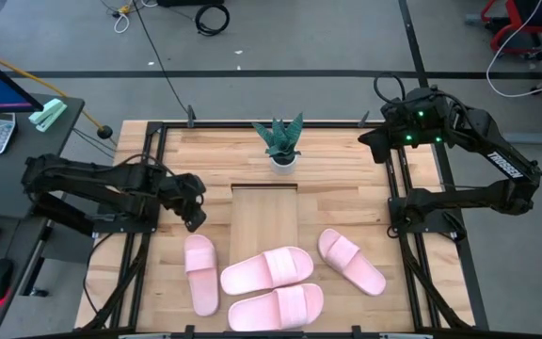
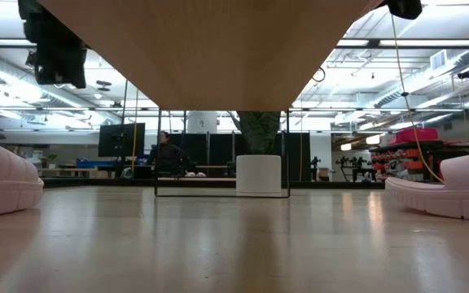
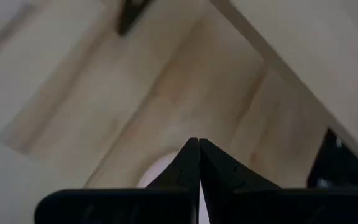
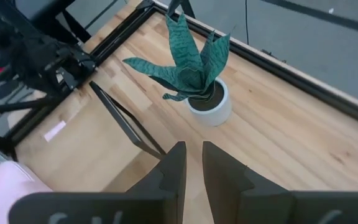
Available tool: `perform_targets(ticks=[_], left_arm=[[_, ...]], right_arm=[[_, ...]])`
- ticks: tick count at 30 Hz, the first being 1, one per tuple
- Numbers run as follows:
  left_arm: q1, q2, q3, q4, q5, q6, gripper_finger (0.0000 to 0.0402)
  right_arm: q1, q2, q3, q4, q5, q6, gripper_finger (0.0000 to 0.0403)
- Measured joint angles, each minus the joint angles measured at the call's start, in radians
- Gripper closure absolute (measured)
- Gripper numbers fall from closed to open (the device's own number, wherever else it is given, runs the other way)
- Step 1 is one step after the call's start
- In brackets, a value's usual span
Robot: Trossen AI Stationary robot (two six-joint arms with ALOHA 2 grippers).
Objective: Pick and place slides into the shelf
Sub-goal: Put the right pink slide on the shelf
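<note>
Four pale pink slides lie sole-down on the near half of the table: one at the left [image 1: 200,273], two side by side in the middle [image 1: 266,270] [image 1: 276,308], one at the right [image 1: 351,261]. The pale wood shelf [image 1: 263,221] stands in the table's middle, its far end near the plant. My left gripper [image 1: 194,212] hovers shut beyond the left slide and left of the shelf; in its wrist view [image 3: 199,171] a pink patch [image 3: 157,171] shows below the fingers. My right gripper [image 1: 374,146] waits high over the far right corner, its fingers [image 4: 193,168] a narrow gap apart.
A potted plant [image 1: 280,141] in a white pot stands at the far middle, just beyond the shelf. Black frame rails run along the table's left [image 1: 144,235] and right [image 1: 403,235] sides. In the low view a person [image 2: 165,155] sits far off in the room.
</note>
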Motion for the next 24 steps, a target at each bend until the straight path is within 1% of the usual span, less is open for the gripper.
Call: perform_targets(ticks=[3,6,11,17,20,24], left_arm=[[0.0,0.002,-0.016,0.03,0.063,0.051,0.0396],[0.0,0.002,-0.017,0.035,0.114,0.089,0.039],[0.0,0.002,-0.017,0.034,0.189,0.168,0.0375],[0.0,0.002,-0.017,0.031,0.198,0.212,0.038],[0.0,0.002,-0.017,0.028,0.198,0.219,0.0388],[0.0,0.002,-0.017,0.028,0.198,0.24,0.0392]], right_arm=[[0.001,0.0,0.0,-0.003,0.0,0.033,0.0344],[0.001,0.0,0.0,-0.01,0.0,0.067,0.0344],[0.001,0.0,0.0,-0.098,0.001,0.119,0.0344],[0.001,0.0,0.0,-0.205,0.006,0.148,0.0344],[0.001,0.0,0.0,-0.212,0.01,0.163,0.0344],[0.001,0.0,0.0,-0.212,0.041,0.17,0.0344]])
